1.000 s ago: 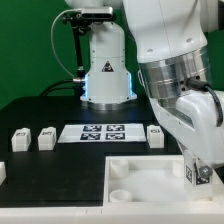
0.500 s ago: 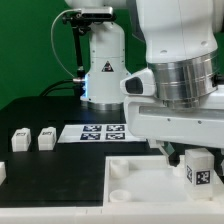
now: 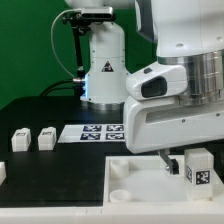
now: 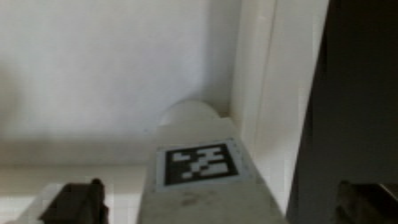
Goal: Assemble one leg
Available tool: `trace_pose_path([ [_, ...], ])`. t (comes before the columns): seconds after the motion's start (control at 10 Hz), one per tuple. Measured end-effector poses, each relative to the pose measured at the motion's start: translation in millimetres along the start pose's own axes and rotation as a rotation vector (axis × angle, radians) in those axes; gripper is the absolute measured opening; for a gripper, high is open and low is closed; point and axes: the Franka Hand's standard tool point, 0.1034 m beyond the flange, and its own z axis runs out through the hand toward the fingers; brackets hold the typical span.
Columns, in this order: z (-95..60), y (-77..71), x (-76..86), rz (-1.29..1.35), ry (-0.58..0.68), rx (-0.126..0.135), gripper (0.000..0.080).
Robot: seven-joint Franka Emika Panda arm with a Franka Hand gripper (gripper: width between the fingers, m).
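Note:
One leg (image 3: pixel 197 170), a small white post with a black-and-white tag, stands upright at the corner of the large white panel (image 3: pixel 140 182) on the exterior view's right. My gripper (image 3: pixel 186 165) straddles it, with one dark finger (image 3: pixel 170 162) beside it. In the wrist view the same leg (image 4: pixel 205 170) runs down toward a rounded corner socket (image 4: pixel 192 112). My gripper (image 4: pixel 217 200) is there too: its fingers (image 4: pixel 75 200) stand on either side of the leg with a small gap each side, so it is open.
Two more legs (image 3: pixel 20 139) (image 3: pixel 46 138) stand at the exterior view's left, with another white part at the left edge (image 3: pixel 2 172). The marker board (image 3: pixel 100 132) lies behind the panel. The robot base (image 3: pixel 105 75) stands at the back. Round sockets (image 3: pixel 119 171) show on the panel.
The arm has turned in place over the panel's right corner, its hand now covering more of the view. The leg stays almost in place at that corner.

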Motion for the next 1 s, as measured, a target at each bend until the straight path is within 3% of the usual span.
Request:
trace_pose_path([
  [0.1,0.5,0.5,-0.2,-0.01,-0.001,-0.001,0.0537],
  [0.2,0.6,0.5,-0.2,-0.006,-0.001,-0.001,0.0537],
  [0.3,0.9,-1.1,-0.6,0.143,-0.002,0.008,0.0323],
  [0.7,-4.1,2.1,6.1,0.698,-0.024,0.014,0.0294],
  [1.0,0.2,3.9,9.2,1.362,-0.044,0.077,0.0294],
])
